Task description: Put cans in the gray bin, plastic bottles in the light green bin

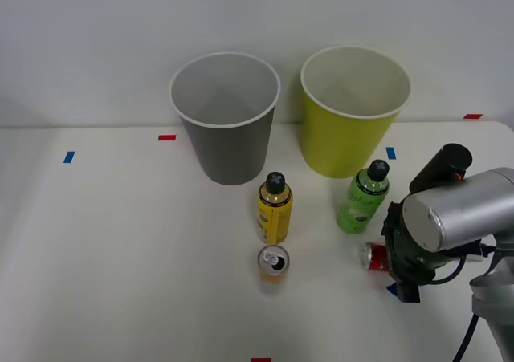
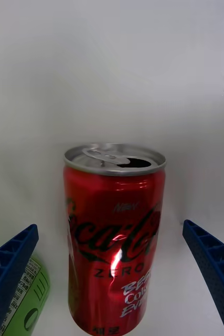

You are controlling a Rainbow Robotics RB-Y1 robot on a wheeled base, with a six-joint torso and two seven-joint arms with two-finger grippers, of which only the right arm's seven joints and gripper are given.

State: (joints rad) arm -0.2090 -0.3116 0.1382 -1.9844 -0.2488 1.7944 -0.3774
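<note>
Red can (image 2: 114, 236): "Coca-Cola ZERO", "NEW"; green bottle (image 2: 25, 299) label print illegible.

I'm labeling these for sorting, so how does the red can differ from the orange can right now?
The red can lies between the open blue fingers of the right gripper; the orange can stands free in front of the yellow bottle. The red can sits beside the green bottle, partly hidden by the arm in the front view; the orange can is in plain view. Its red side looks dented. Both have silver tops, already opened.
</note>
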